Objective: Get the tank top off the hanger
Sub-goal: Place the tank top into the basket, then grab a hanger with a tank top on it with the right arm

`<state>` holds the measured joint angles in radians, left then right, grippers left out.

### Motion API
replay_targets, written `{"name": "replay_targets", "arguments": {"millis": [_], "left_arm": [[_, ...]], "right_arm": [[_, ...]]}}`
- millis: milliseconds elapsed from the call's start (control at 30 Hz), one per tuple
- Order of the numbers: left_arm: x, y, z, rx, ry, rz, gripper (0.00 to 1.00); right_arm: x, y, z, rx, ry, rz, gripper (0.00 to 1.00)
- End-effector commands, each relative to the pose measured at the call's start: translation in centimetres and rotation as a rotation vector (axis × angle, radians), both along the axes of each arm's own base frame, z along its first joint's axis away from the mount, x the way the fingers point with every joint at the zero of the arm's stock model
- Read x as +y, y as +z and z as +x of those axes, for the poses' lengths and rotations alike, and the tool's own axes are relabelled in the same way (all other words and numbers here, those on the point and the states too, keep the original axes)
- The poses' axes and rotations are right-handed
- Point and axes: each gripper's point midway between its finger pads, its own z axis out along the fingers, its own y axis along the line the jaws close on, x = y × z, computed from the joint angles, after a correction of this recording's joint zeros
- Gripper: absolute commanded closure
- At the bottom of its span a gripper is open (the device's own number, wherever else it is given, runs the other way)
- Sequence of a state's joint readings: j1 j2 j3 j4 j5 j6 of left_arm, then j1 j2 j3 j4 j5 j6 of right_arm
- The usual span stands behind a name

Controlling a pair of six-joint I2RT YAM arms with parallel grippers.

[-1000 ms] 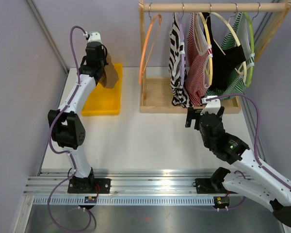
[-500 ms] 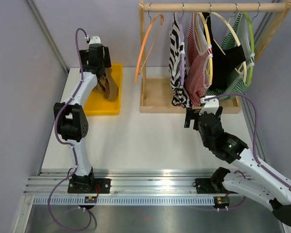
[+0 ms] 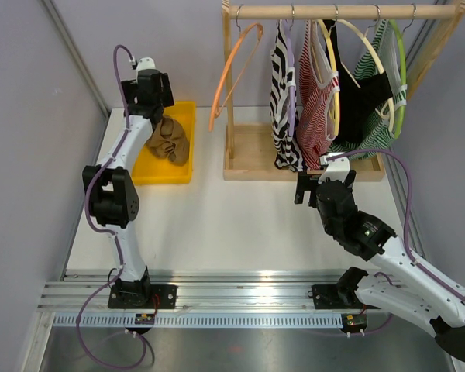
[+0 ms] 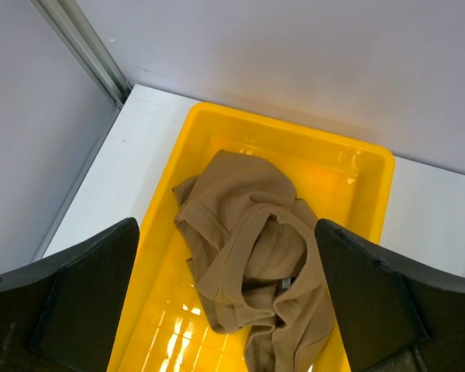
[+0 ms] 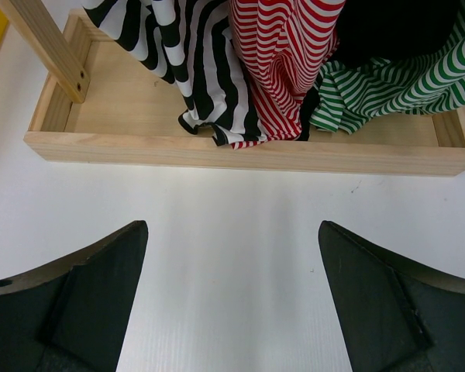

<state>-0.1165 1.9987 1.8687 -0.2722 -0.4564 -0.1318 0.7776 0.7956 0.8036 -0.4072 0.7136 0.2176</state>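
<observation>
Left wrist: tank top in yellow bin, left hand wide. Drop looks done. Next: retract. Right hand wide, idle.

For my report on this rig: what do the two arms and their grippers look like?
Both arms, left arm and right arm, have white links, black joints and a purple cable. The right arm shows a small green light. The left gripper and right gripper have broad dark fingers.
</observation>
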Motion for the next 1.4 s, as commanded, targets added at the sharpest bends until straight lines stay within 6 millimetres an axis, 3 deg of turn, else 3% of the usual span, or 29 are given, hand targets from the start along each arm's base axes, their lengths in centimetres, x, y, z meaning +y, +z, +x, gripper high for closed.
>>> {"name": "replay_targets", "arguments": {"millis": [0,33,100,133,167,200,233,267,333,367,433,500,567,600,633,700,733,800,833,900,967,1000,1033,1100,1133,1200,1267,1300,1367], "left_arm": [[0.1,4.5,-1.9,-0.116,0.024,-0.073,0.01],[-0.3,2.4,-2.6,-0.091,0.028,-0.109,0.01],[-1.4,3.4,-4.0,-0.151,-0.017,-0.174,0.01],[-2.5,2.9,-4.6,-0.156,-0.029,-0.213,0.01],[-3.1,0.2,-5.8,-0.12,-0.04,-0.225,0.01],[-3.6,0.9,-6.9,-0.148,-0.049,-0.243,0.01],[-4.9,0.1,-7.8,-0.143,-0.072,-0.26,0.01],[-5.4,-2.2,-9.0,-0.108,-0.077,-0.259,0.01],[-7.8,-2.1,-10.7,-0.128,-0.13,-0.274,0.01],[-8.2,-3.7,-11.7,-0.102,-0.129,-0.259,0.01],[-10.3,-3.1,-13.4,-0.114,-0.173,-0.243,0.01],[-11.1,-4.2,-14.9,-0.091,-0.19,-0.226,0.01],[-12.4,-3.7,-16.4,-0.102,-0.235,-0.229,0.01],[-12.6,-4.6,-17.2,-0.083,-0.246,-0.229,0.01],[-13.3,-4.5,-17.8,-0.086,-0.268,-0.235,0.01],[-13.7,-4.8,-19.3,-0.081,-0.297,-0.241,0.01],[-13.7,-4.8,-19.8,-0.081,-0.303,-0.243,0.01],[-13.6,-4.4,-20.8,-0.094,-0.319,-0.251,0.01],[-13.8,-5.2,-21.5,-0.076,-0.331,-0.248,0.01],[-13.6,-4.6,-22.4,-0.095,-0.343,-0.253,0.01],[-13.4,-5.0,-23.2,-0.086,-0.349,-0.249,0.01],[-13.2,-4.6,-23.6,-0.099,-0.356,-0.249,0.01],[-13.0,-4.7,-23.9,-0.096,-0.354,-0.246,0.01],[-12.6,-4.5,-24.4,-0.107,-0.351,-0.248,0.01],[-12.6,-4.5,-24.6,-0.108,-0.356,-0.25,0.01],[-12.5,-4.4,-24.9,-0.114,-0.356,-0.255,0.01],[-12.6,-4.5,-25.1,-0.114,-0.363,-0.26,0.01],[-12.5,-4.6,-25.1,-0.111,-0.363,-0.258,0.01],[-12.6,-4.6,-25.2,-0.108,-0.367,-0.259,0.01]], "right_arm": [[0.2,1.0,0.2,-0.036,0.009,0.048,0.0],[0.6,1.2,0.1,-0.039,0.03,0.05,0.01],[1.0,1.4,0.1,-0.05,0.061,0.063,0.01],[1.4,1.8,-0.1,-0.06,0.09,0.068,0.01],[1.5,2.0,-0.1,-0.069,0.103,0.075,0.01],[1.6,2.7,-0.2,-0.093,0.114,0.092,0.0],[1.8,2.8,-0.3,-0.098,0.132,0.087,0.01],[1.8,3.2,-0.2,-0.109,0.131,0.092,0.01],[1.6,3.9,-0.3,-0.126,0.131,0.087,0.01],[1.5,4.8,-0.4,-0.142,0.132,0.095,0.01],[1.5,6.6,-0.5,-0.171,0.139,0.111,0.01],[1.5,8.2,-0.5,-0.197,0.145,0.124,0.0],[1.4,11.0,-0.6,-0.241,0.154,0.137,0.01],[1.5,11.7,-0.3,-0.244,0.149,0.132,0.02],[1.3,14.0,-0.4,-0.281,0.147,0.14,0.02],[1.8,15.2,0.3,-0.281,0.146,0.118,0.04],[1.8,17.5,0.3,-0.313,0.144,0.14,0.05],[2.7,18.2,1.3,-0.299,0.147,0.12,0.06],[2.8,20.2,1.3,-0.329,0.15,0.136,0.06],[3.7,20.8,2.4,-0.323,0.148,0.115,0.06],[4.1,23.1,2.9,-0.362,0.157,0.107,0.04],[5.2,22.9,3.9,-0.347,0.166,0.085,0.04],[5.3,24.8,4.0,-0.376,0.17,0.086,0.04],[6.8,24.5,5.6,-0.347,0.184,0.031,0.03],[6.8,26.5,5.7,-0.376,0.18,0.049,0.03],[7.8,27.6,6.9,-0.379,0.185,0.025,0.02],[8.9,27.0,8.5,-0.346,0.193,-0.012,0.02],[8.9,28.6,8.6,-0.372,0.194,0.001,0.02],[9.1,28.1,10.5,-0.346,0.185,-0.022,0.03]]}}
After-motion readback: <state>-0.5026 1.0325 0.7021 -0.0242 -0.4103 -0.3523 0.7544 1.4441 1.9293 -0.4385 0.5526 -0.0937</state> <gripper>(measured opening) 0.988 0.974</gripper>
